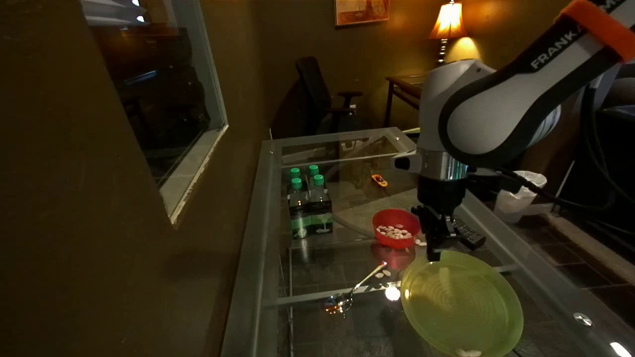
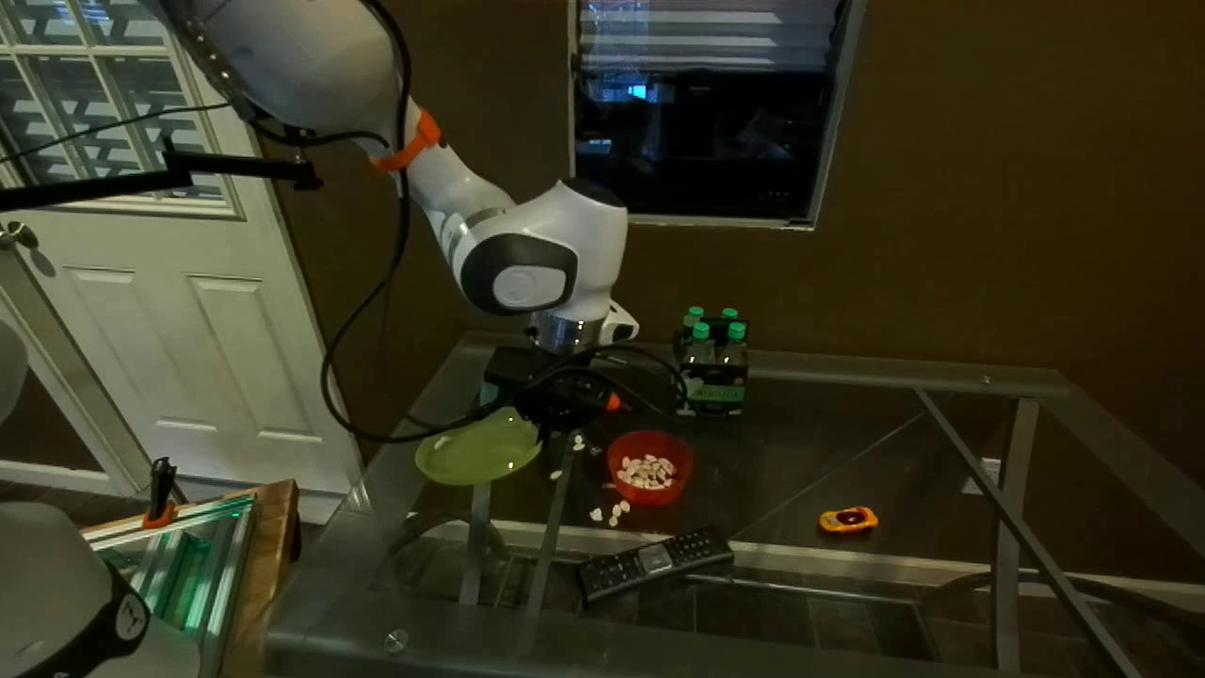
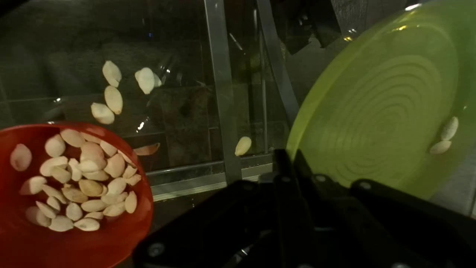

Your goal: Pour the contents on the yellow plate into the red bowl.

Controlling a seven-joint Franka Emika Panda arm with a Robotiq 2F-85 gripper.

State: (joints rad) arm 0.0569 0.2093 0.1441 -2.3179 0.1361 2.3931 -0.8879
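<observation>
In an exterior view, you have the black two-fingered gripper (image 1: 433,255) at the edge of the round, shallow yellow-green plate (image 1: 461,297), which spreads from there toward the bottom of the view. Behind the plate, the small round red bowl (image 1: 394,217) stands upright on the glass tabletop (image 1: 342,263), with many pale cream, oval, nut-like pieces (image 1: 394,232) inside it; a little more of the same shows on the plate at its near rim. To the left of the plate lies a shiny metal spoon (image 1: 340,301), and farther back four green-capped bottles (image 1: 318,191) stand in a dark carrier (image 1: 322,218).

In an exterior view, you see the plate at the left of the gripper and the bowl at its right, apart from each other, with stray pieces (image 2: 578,441) between them and in front of the bowl. A black remote control (image 2: 654,562) lies nearer to you, a small yellow-orange item (image 2: 847,520) farther right.

In the wrist view, your jaws stand all but together, the plate's rim pinched between the black fingertips (image 3: 281,163). Two pieces rest on the plate toward its far side; the bowl, at the lower left, holds a heap. One stray lies alone between bowl and plate, others just beside the bowl's rim. You cannot tell whether the plate touches the tabletop
</observation>
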